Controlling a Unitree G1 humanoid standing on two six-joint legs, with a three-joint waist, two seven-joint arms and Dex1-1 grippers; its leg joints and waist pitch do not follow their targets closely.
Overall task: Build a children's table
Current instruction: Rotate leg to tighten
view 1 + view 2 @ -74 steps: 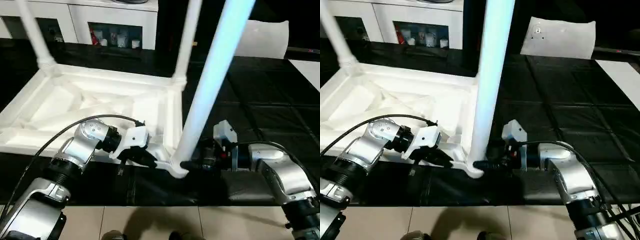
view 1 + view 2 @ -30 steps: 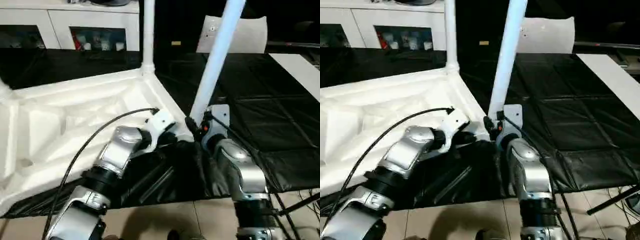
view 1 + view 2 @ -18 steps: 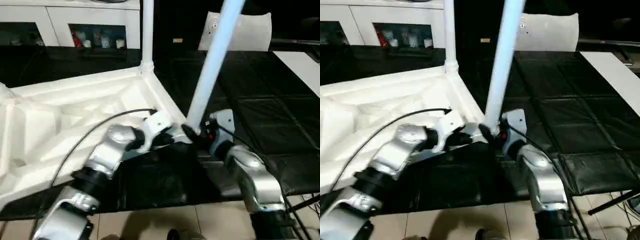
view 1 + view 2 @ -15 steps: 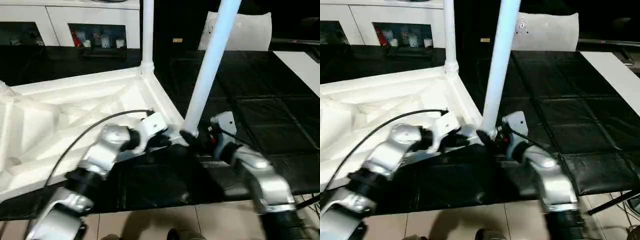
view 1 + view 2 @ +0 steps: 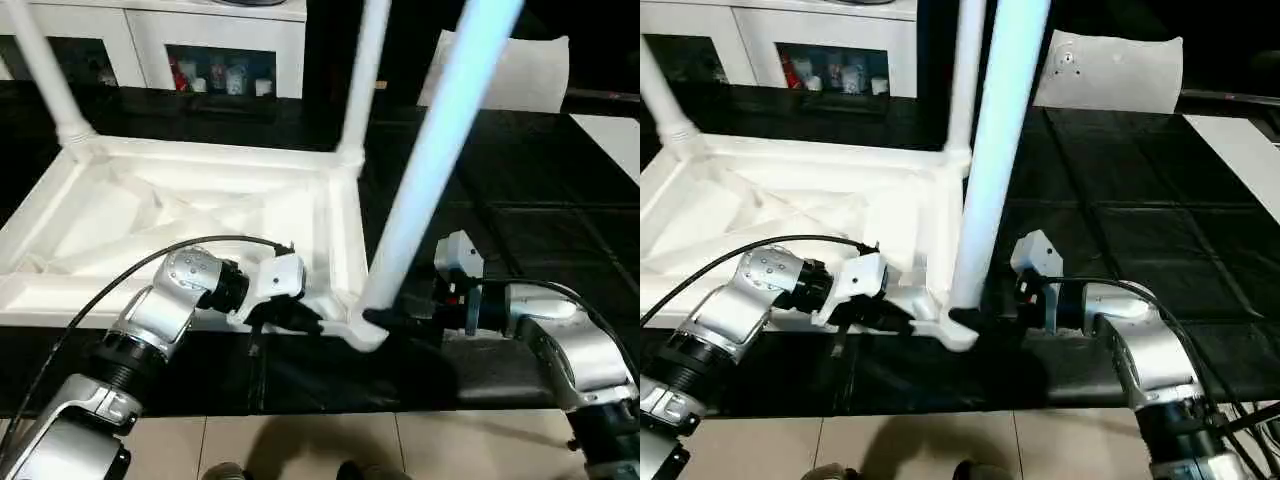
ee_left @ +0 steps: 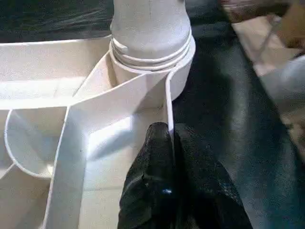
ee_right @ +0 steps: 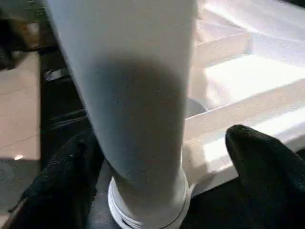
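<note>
The white tabletop (image 5: 200,190) lies upside down on the black table, ribbed underside up. One leg (image 5: 40,60) stands in its far left corner and another leg (image 5: 365,70) in the far right corner. A third leg (image 5: 430,170) rises from the near right corner socket (image 6: 150,52). My left gripper (image 5: 300,320) is shut on the tabletop's near rim beside that socket, and its fingers (image 6: 164,157) pinch the thin wall. My right gripper (image 5: 385,320) is open at the base of the near leg (image 7: 138,95), with one finger (image 7: 62,191) on each side of it.
A white chair back stands behind the right of the black table (image 5: 560,230). A white board strip (image 5: 612,135) shows at the far right edge. White cabinets (image 5: 220,40) stand behind. The table's front edge (image 5: 300,405) borders a tiled floor.
The head camera has swung, so the whole scene has shifted. My right gripper has spread its fingers away from the near leg's base. The left gripper keeps its pinch on the rim.
</note>
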